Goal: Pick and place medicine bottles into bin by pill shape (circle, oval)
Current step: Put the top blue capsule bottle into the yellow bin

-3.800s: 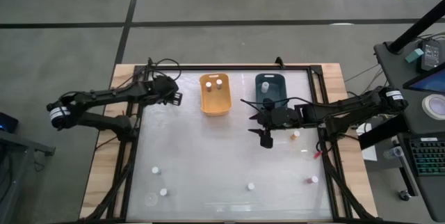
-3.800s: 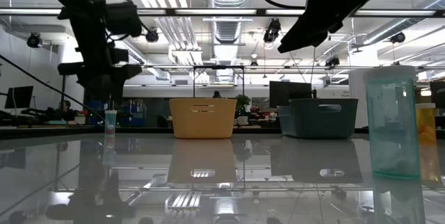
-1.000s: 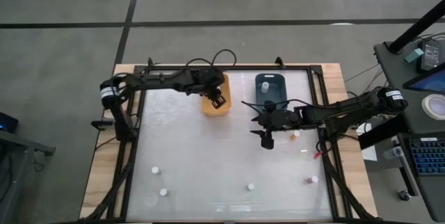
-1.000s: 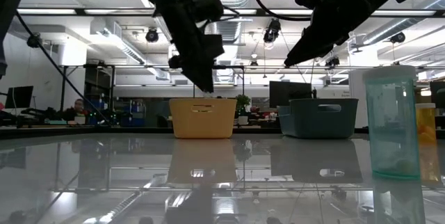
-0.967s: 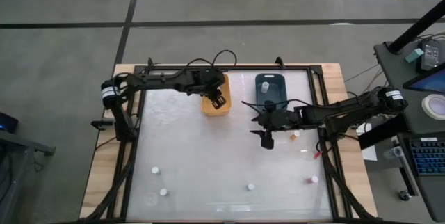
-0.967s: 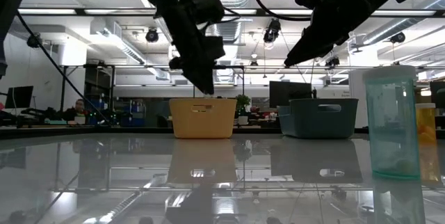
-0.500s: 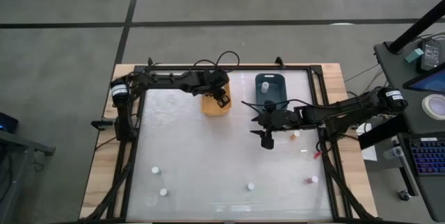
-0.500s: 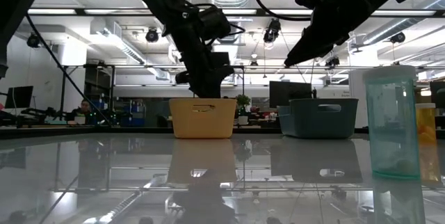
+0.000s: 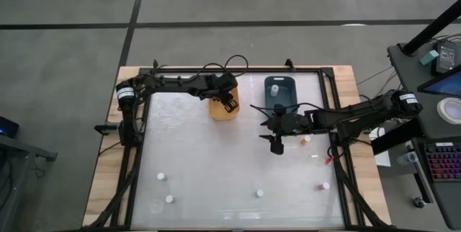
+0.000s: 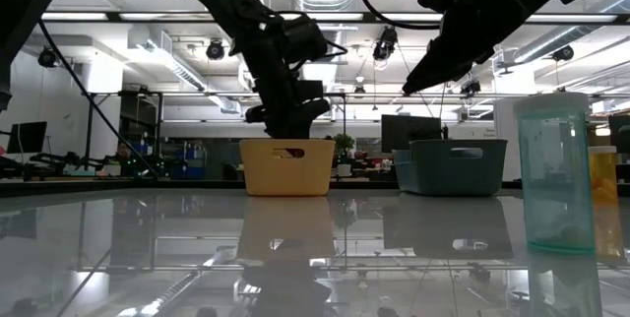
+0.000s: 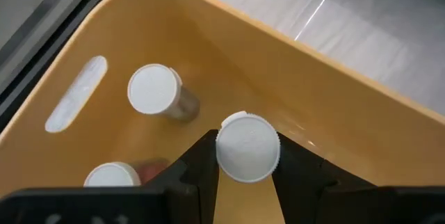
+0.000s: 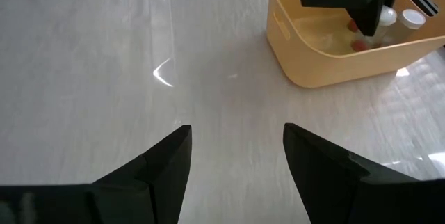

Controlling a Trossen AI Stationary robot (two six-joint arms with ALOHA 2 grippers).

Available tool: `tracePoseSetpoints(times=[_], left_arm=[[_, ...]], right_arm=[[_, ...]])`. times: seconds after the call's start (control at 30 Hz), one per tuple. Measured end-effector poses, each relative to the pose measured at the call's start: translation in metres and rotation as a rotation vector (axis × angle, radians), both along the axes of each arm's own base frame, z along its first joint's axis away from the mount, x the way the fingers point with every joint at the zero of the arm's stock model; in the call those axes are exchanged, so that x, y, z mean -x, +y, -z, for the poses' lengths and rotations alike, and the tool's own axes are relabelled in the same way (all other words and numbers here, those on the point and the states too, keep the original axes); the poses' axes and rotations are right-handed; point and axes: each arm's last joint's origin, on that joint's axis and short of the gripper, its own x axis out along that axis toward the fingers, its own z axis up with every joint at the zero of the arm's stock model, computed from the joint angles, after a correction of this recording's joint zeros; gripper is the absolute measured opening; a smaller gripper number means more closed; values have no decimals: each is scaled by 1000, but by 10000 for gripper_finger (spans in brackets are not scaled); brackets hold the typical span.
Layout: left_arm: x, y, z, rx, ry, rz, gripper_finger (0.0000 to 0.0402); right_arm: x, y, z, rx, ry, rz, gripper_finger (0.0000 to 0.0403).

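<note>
Two dark arms reach over the glass table (image 9: 216, 160). The left gripper (image 9: 230, 103) hangs above the near right part of the orange plastic bin (image 9: 218, 109) at the far side, and its fingers (image 11: 199, 161) are clamped on a small bottle with a round white cap (image 11: 248, 147), held over the inside of the bin. Two more white-capped bottles (image 11: 154, 90) stand on the bin floor. Right of this bin sits the dark teal bin (image 9: 280, 91) with one bottle inside. The right gripper (image 9: 274, 143) waits over the middle of the table, its fingers (image 12: 161, 161) apart, holding nothing. Several loose small bottles (image 9: 169, 199) stand near the front edge, far from both bins.
</note>
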Motion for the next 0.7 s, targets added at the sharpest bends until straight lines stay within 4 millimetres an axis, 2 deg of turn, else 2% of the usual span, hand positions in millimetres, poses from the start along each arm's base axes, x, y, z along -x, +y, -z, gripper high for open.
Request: tracePoseSetpoints(times=[0.17, 0.5, 0.7], left_arm=[[1, -1, 4, 2, 3, 0, 97], [1, 0, 3, 1, -3, -3, 132], [1, -1, 3, 1, 1, -1, 134]], right_arm=[[0, 0, 0, 0, 0, 0, 219], [0, 0, 0, 0, 0, 0, 219], [0, 0, 0, 0, 0, 0, 219]])
